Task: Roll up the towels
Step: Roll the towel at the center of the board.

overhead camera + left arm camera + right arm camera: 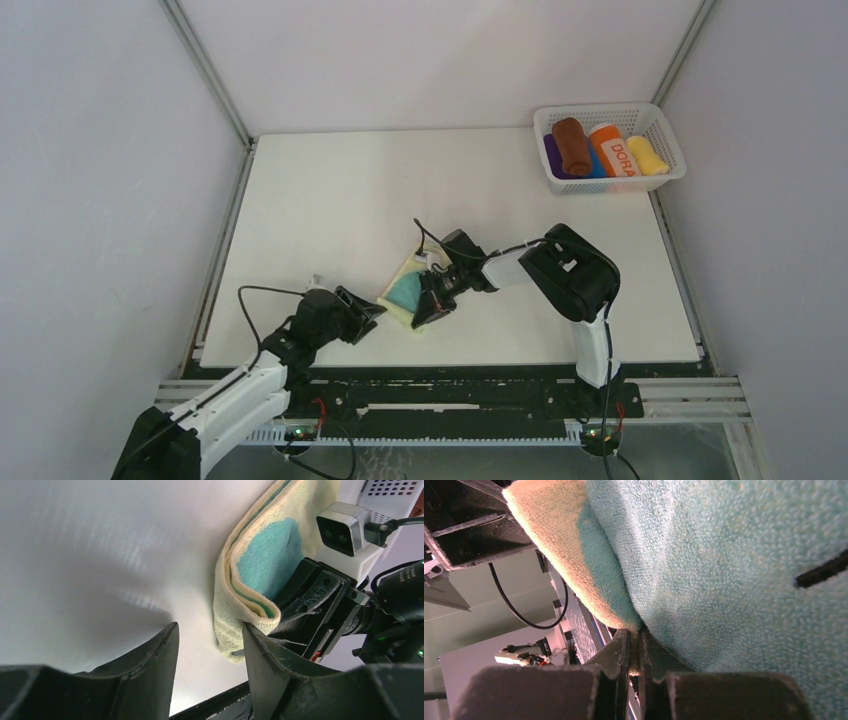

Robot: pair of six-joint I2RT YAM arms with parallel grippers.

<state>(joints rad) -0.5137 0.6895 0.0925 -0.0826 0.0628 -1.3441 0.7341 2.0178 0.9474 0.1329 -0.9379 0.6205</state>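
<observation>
- The right hand is closed tight on the teal towel. In the wrist view, cloth is pinched between its two fingers, with the teal face on one side of the fold and the cream face on the other.
- The left hand is partway open with nothing in its grip; only bare counter shows in the gap.
- The teal towel lies on the counter just to the right of the left hand. It is folded so the cream side wraps around the outside and a teal patch shows on top.
- The towel's folded corner sits at the tip of the left hand's right-side finger. From this angle I cannot tell whether they are touching or just apart.
- The two hands are near each other with the towel between them, and the right hand holds the towel's near right edge.
- The rust-brown towel is rolled and lies in the white basket. The basket is well apart from the right hand, beyond it and to its right, at the counter's far right corner.
- The basket also holds a purple roll left of the brown one. To the brown one's right are a blue roll, an orange roll lettered "DORA", and a yellow roll at the right end.
</observation>
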